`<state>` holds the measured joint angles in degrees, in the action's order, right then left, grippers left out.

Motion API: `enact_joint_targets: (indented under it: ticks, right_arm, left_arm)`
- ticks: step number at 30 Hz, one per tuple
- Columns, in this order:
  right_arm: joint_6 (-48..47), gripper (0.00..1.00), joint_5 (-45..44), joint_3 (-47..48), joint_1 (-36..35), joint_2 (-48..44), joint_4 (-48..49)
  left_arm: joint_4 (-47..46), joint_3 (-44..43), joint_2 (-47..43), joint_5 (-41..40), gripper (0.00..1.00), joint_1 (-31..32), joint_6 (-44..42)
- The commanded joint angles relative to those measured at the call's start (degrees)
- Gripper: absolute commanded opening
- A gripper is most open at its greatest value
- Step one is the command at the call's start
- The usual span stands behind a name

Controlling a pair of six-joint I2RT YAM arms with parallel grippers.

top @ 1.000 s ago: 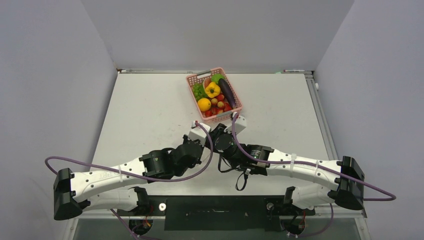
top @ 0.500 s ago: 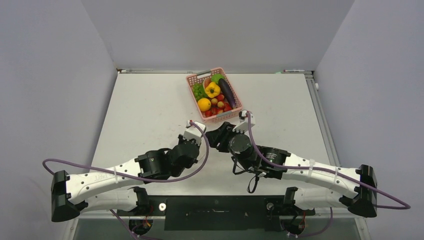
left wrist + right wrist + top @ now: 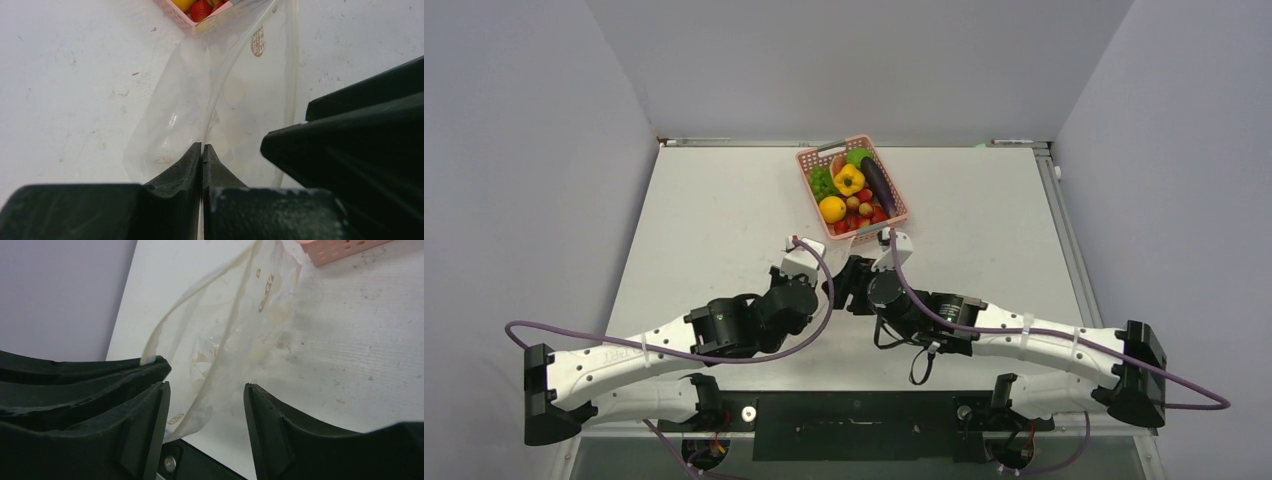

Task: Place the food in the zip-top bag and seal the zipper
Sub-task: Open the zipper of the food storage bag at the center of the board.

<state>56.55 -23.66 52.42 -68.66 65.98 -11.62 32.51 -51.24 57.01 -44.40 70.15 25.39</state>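
The food lies in the pink basket (image 3: 852, 190): yellow pepper (image 3: 850, 180), orange fruit (image 3: 832, 209), eggplant (image 3: 877, 185), green grapes (image 3: 822, 182), red tomatoes (image 3: 869, 208). The clear zip-top bag (image 3: 240, 90) hangs empty just in front of the basket, lifted off the table. My left gripper (image 3: 202, 146) is shut on the bag's mouth edge, where the whitish zipper (image 3: 165, 322) runs. My right gripper (image 3: 207, 385) is open, and a loose side of the bag (image 3: 220, 340) hangs between its fingers. In the top view the two grippers meet, left (image 3: 826, 290) and right (image 3: 849, 285).
The basket's near corner (image 3: 175, 12) touches the bag's far end and also shows in the right wrist view (image 3: 340, 250). The right gripper's body (image 3: 350, 140) fills the right of the left wrist view. Walls close the table's back and sides.
The right arm swung out to the right and came back left beside the left gripper. The left gripper has shifted slightly left, still shut on the bag.
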Motion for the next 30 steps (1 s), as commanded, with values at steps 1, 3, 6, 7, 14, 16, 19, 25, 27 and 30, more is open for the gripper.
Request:
enact_joint_targets:
  ticks: [1,3,6,7,14,16,19,25,27,30]
  right_arm:
    - [-0.33,0.57,4.44,2.69,-0.41,4.43,1.08]
    - [0.09,0.58,4.95,3.25,-0.59,6.4,1.43]
    - [0.56,0.57,5.26,3.88,-0.75,8.24,1.93]
    - [0.57,0.57,5.27,3.98,-0.77,8.64,2.2]
    - [0.71,0.51,4.39,3.88,-0.85,10.7,1.82]
    - [0.91,0.46,3.92,3.58,-0.81,11.07,1.5]
    - [1.01,0.4,3.32,3.43,-0.76,11.55,0.98]
    - [0.39,0.17,1.59,3.54,-0.54,12.61,-0.18]
    - [0.09,0.06,1.79,3.65,-0.06,13.08,-0.33]
    - [-0.31,0.05,1.85,3.21,0.81,13.42,-0.2]
  left_arm:
    - [2.25,-3.91,-0.19,-3.26,0.0,0.16,2.11]
    - [2.74,-4.39,-0.08,-3.61,0.0,0.16,2.55]
    - [3.5,-4.67,0.02,-3.79,0.0,0.16,2.9]
    - [3.77,-4.76,0.1,-3.84,0.0,0.16,3.01]
    - [5.34,-5.09,-0.06,-5.14,0.0,0.16,3.77]
    - [5.68,-5.25,0.22,-5.63,0.0,0.16,3.74]
    - [6.44,-5.82,0.91,-6.39,0.0,0.16,3.64]
    - [8.11,-7.11,1.05,-7.15,0.0,0.16,2.46]
    - [9.07,-7.57,0.91,-7.43,0.0,0.16,2.01]
    - [10.89,-8.49,0.61,-8.05,0.0,0.16,1.33]
